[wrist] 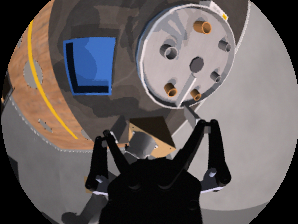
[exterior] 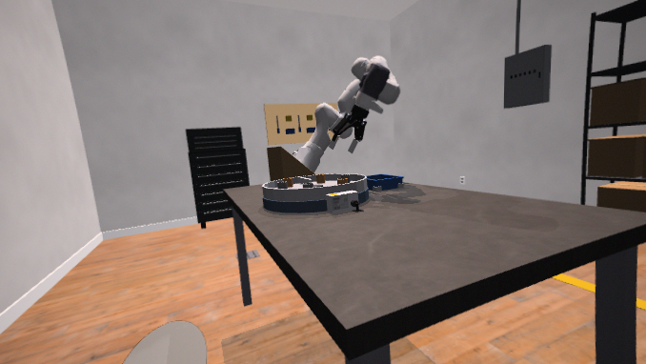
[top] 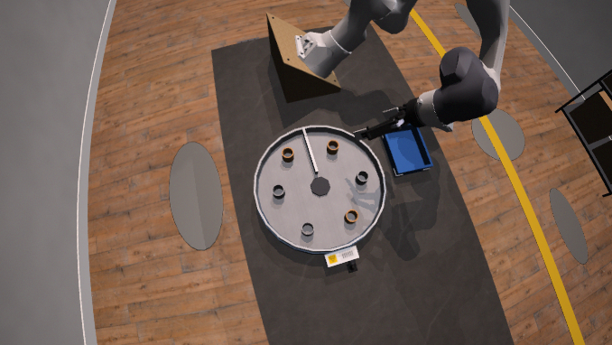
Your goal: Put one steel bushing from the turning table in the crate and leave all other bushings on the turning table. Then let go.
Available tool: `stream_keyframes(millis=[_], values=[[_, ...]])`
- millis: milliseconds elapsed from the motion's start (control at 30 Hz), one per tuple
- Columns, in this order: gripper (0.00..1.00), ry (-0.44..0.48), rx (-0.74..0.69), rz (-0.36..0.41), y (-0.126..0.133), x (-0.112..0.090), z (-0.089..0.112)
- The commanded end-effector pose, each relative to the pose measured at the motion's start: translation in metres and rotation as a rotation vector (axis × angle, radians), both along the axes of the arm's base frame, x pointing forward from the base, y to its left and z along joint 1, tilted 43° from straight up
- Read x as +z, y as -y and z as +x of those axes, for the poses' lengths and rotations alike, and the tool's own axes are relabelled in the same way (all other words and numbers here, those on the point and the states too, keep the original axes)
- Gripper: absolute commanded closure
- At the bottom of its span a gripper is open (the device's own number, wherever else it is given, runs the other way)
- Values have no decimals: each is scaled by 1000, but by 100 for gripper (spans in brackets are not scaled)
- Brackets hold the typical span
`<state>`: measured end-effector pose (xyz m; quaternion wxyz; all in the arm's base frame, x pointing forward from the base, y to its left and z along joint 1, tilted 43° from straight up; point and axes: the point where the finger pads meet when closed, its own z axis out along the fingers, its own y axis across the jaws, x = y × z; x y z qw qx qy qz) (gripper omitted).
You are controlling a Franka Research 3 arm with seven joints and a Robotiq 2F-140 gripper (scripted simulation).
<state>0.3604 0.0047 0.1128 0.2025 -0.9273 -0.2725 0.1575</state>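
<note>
The round grey turning table [top: 320, 187] holds three steel bushings [top: 362, 177] [top: 278, 191] [top: 307, 228] and three brass-coloured ones [top: 287, 153] [top: 332, 145] [top: 351, 216], all upright and spaced around its rim. The blue crate [top: 406, 151] stands just right of the turning table and looks empty. My gripper [top: 367, 132] [exterior: 354, 131] is open and empty. It hangs high above the table, over the gap between the turning table's far right rim and the crate. In the wrist view my fingers are spread wide, with the turning table [wrist: 189, 52] and the crate [wrist: 89, 66] far below.
A brown wedge-shaped block [top: 298, 68] stands behind the turning table by the arm's base. A white bar [top: 310, 150] lies across the disc from rim to hub. A labelled control box [top: 341, 256] sits at its front edge. A black shelf [top: 591, 131] stands far right.
</note>
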Motion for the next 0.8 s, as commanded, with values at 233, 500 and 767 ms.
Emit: stream_keyframes(millis=[233,500,767], values=[[0,0,0,0,0,0,0],[0,0,0,0,0,0,0],[0,-74,-300,26,25,-21,-4]])
